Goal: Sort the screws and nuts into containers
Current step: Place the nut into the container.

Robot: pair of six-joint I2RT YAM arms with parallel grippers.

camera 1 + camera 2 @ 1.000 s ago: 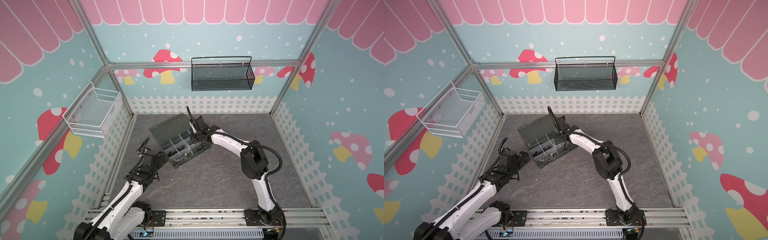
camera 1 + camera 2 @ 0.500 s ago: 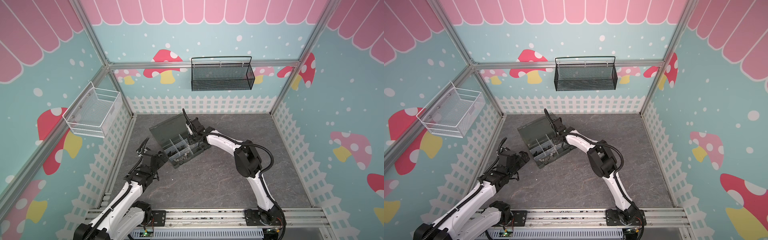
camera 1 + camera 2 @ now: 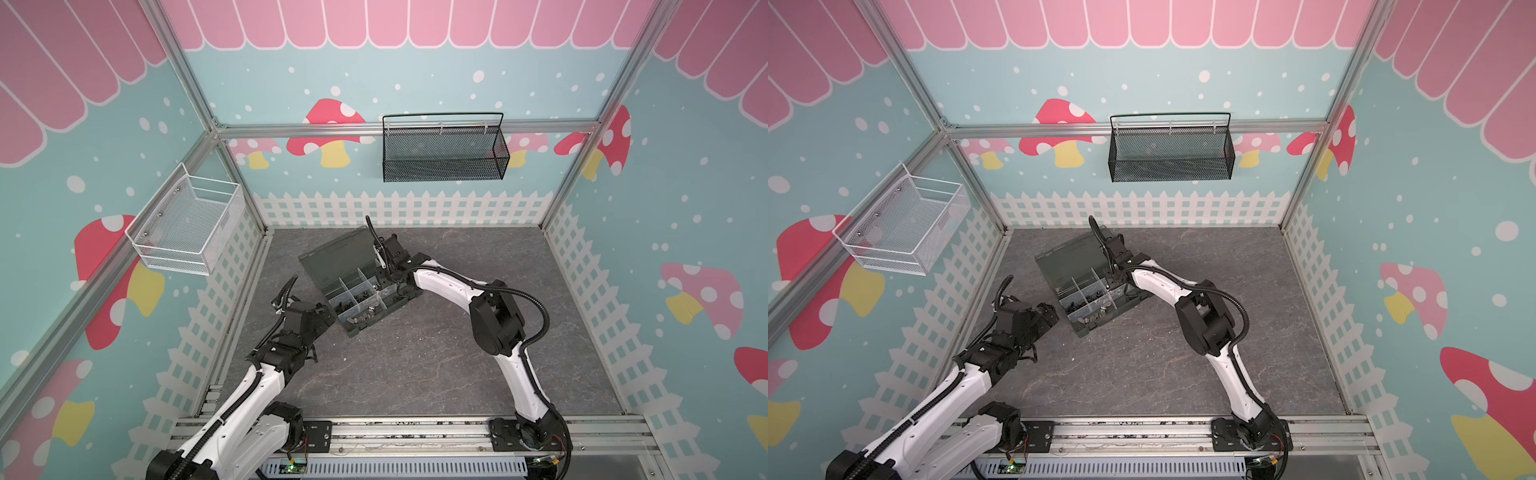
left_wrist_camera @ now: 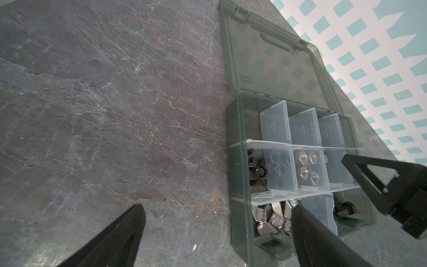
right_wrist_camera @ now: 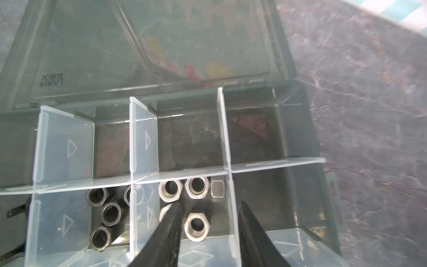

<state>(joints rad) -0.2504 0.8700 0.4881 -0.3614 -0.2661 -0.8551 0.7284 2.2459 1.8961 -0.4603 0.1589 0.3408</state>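
Right tool (image 5: 209, 217) shifted along organizer box (image 3: 332, 266), now spread above silver nuts (image 5: 196, 228), bores up; left tool (image 4: 217, 215) spread wide.

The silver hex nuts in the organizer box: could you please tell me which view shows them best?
The right wrist view: the silver hex nuts appear large, their holes visible. The left wrist view shows them smaller, behind a translucent divider. In both top views they are too small to distinguish.

Grey box (image 3: 357, 328) w/ whitish dividers (image 5: 143, 138), silver nuts (image 5: 196, 185).
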